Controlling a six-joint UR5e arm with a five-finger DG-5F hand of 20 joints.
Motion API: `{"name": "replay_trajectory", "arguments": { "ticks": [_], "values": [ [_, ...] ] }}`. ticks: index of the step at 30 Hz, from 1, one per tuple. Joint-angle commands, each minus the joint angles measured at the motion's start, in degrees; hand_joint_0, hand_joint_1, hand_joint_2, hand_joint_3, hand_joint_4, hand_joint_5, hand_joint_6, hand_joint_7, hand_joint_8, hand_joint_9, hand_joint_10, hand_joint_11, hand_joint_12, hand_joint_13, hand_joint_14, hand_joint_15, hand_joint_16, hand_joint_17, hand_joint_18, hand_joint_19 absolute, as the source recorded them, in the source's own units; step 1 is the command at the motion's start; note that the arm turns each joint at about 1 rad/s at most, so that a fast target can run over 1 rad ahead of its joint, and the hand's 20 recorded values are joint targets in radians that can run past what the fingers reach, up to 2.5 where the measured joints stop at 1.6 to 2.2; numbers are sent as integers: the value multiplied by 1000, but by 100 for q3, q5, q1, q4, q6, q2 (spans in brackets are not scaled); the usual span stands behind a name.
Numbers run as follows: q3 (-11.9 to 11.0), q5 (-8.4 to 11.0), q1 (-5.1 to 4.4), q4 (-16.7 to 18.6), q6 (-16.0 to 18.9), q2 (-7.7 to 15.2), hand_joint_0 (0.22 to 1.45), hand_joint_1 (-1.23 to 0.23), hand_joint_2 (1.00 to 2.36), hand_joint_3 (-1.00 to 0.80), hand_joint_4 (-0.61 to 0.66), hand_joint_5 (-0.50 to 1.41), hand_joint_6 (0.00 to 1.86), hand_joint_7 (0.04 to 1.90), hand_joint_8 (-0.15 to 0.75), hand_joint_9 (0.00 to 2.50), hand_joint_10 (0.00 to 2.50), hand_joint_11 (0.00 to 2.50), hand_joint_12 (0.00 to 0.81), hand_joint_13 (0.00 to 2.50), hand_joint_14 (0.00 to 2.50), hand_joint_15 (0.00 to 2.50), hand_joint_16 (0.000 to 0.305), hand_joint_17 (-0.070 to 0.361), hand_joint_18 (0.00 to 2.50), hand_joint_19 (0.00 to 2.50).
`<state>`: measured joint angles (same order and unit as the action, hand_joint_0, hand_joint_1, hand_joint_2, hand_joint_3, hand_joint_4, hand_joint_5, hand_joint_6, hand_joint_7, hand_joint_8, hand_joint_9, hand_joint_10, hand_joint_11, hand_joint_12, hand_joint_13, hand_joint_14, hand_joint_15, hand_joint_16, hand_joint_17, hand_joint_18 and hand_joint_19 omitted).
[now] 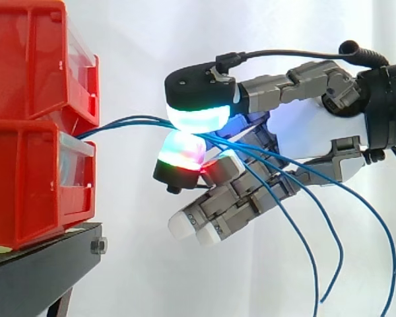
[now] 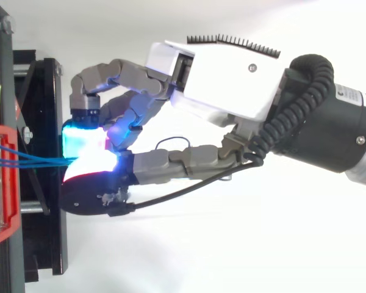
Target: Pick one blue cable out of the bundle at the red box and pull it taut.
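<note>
I see the hand [image 1: 317, 140] pinching the blue cables [image 1: 129, 121] between two glowing pads [image 1: 198, 119], just right of the stacked red bins [image 1: 26, 178].

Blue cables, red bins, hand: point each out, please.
blue cables [image 1: 129, 121]: side view, on the stretch just leaving the bins.
red bins [image 1: 26, 185]: side view, on the lower bin's side wall.
hand [image 2: 232, 79]: top view, on its white back cover.
</note>
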<state>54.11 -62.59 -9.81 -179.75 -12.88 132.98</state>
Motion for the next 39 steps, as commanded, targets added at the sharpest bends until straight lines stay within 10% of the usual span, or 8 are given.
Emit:
{"name": "replay_trajectory", "arguments": {
  "ticks": [1,23,39],
  "values": [
    [-68,-26,14,-121,-12,-9,618,-854,1027,-99,164,-176,880,1449,315,986,21,1244,430,637,9,276,66,148,541,178],
    [-191,-8,14,-411,-30,0,614,-830,1027,-49,149,-157,880,1581,294,1016,23,1118,426,667,9,275,65,147,554,193],
    [-191,1,14,-394,-30,0,635,-735,1007,-418,316,-168,873,1520,314,1019,21,1160,425,641,8,262,65,145,543,209]
  ]
}}
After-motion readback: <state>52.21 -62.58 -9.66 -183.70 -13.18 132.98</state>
